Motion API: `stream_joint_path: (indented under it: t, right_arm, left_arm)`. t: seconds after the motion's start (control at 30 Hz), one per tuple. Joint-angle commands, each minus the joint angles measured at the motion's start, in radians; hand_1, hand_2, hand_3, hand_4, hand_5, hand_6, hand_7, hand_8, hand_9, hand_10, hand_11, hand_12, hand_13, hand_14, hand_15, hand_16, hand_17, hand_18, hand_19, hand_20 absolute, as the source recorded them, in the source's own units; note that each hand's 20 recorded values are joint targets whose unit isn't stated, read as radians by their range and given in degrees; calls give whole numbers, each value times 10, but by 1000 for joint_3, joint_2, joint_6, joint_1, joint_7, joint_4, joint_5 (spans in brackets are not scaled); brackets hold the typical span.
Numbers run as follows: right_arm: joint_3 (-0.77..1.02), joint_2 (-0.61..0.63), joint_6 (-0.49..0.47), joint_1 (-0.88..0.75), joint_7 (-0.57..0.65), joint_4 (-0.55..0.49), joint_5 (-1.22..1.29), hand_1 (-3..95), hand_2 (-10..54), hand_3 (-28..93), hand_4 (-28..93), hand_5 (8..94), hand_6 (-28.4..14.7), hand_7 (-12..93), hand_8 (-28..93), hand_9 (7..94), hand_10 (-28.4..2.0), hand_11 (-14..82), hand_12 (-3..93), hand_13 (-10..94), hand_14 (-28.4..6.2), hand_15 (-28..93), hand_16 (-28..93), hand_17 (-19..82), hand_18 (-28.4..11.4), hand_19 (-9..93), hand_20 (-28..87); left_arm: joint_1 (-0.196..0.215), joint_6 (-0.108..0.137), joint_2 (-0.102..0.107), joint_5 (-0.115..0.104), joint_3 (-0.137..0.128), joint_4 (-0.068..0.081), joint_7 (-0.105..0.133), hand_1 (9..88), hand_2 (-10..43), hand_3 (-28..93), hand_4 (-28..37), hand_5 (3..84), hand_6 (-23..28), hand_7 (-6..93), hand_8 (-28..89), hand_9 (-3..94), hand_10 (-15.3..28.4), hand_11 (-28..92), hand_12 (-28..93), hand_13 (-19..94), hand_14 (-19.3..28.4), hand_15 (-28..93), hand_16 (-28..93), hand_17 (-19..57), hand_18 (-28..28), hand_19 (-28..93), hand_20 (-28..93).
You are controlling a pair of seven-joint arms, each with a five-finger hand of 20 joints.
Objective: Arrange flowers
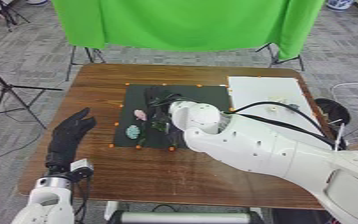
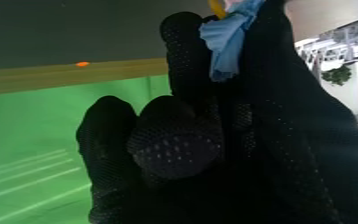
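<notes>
- Head view: the left hand (image 1: pixel 68 137) sits over the table (image 1: pixel 95 175), fingers loosely straight.
- A turquoise flower (image 1: pixel 133 132) and pink flower (image 1: pixel 140 115) lie on the dark mat (image 1: pixel 213 93).
- The right hand (image 1: pixel 164 101) is over the mat.
- Right wrist view: the right hand (image 2: pixel 175 147) pinches a blue flower (image 2: pixel 226 37).

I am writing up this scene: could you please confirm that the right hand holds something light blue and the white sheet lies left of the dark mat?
Not quite: the white sheet lies to the right of the dark mat, as the head view shows. The rest stands: the right hand holds something light blue.
</notes>
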Motion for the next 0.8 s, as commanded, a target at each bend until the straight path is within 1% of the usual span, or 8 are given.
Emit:
stream_joint_path:
  t: [0.03,0.23,0.43,0.53,0.57,0.6,0.63,0.8]
  right_arm:
    - [10,-6,0,3,12,10,1,544,-95,636,-232,771,38,272,14,834,-97,92,263,897,-21,653,306,637,-142,932,593]
    - [14,1,-26,7,19,3,12,508,-95,636,-208,724,39,265,5,750,-115,151,176,882,-26,654,301,623,-145,932,587]
    - [22,4,-57,8,28,-5,18,488,-95,635,-204,685,33,264,6,710,-119,149,171,870,-28,656,300,609,-144,932,579]
    - [28,4,-81,10,31,-8,28,480,-95,635,-201,672,32,261,4,694,-121,145,170,867,-28,655,299,608,-144,932,576]
    - [28,9,-82,11,34,-12,26,468,-95,644,-197,660,34,256,2,687,-123,144,170,866,-29,655,298,607,-144,932,574]
    - [32,8,-91,9,28,-10,23,465,-95,647,-198,656,34,254,1,686,-124,144,170,865,-29,654,297,606,-144,932,574]
    - [28,14,-88,13,33,-15,29,461,-95,650,-198,653,34,251,0,683,-125,143,170,864,-29,653,297,605,-144,932,573]
    - [48,37,-104,37,24,-40,56,428,-95,686,-201,632,40,226,-17,663,-128,137,170,860,-29,650,293,598,-146,932,566]
  left_arm:
    - [0,-18,-4,1,2,4,-7,237,-94,730,-244,451,2,133,-80,466,128,170,96,386,153,124,-12,91,107,24,169]
    - [3,-20,-3,2,0,3,-9,236,-95,732,-243,445,2,130,-79,465,129,171,96,385,154,125,-10,89,109,26,170]
    - [5,-22,-4,4,-1,2,-10,237,-95,732,-242,442,0,130,-78,463,128,171,97,385,155,129,-7,88,112,27,170]
    - [13,-18,-6,3,-5,-2,-6,237,-95,732,-242,440,0,130,-78,462,129,170,97,384,155,130,-7,87,112,27,170]
    - [5,-21,-4,3,-2,2,-10,237,-95,732,-242,440,0,130,-78,462,128,170,97,384,155,130,-7,87,112,27,170]
    - [12,-18,-5,2,-5,-2,-8,237,-95,731,-242,440,0,130,-78,461,128,170,97,384,155,130,-7,87,112,27,171]
    - [7,-21,-4,2,-3,1,-9,237,-95,731,-242,440,0,130,-78,461,128,170,97,384,156,130,-7,87,112,27,171]
    - [10,-18,-5,2,-5,-1,-7,238,-95,730,-241,439,-2,131,-78,461,128,170,97,385,155,130,-6,86,114,28,171]
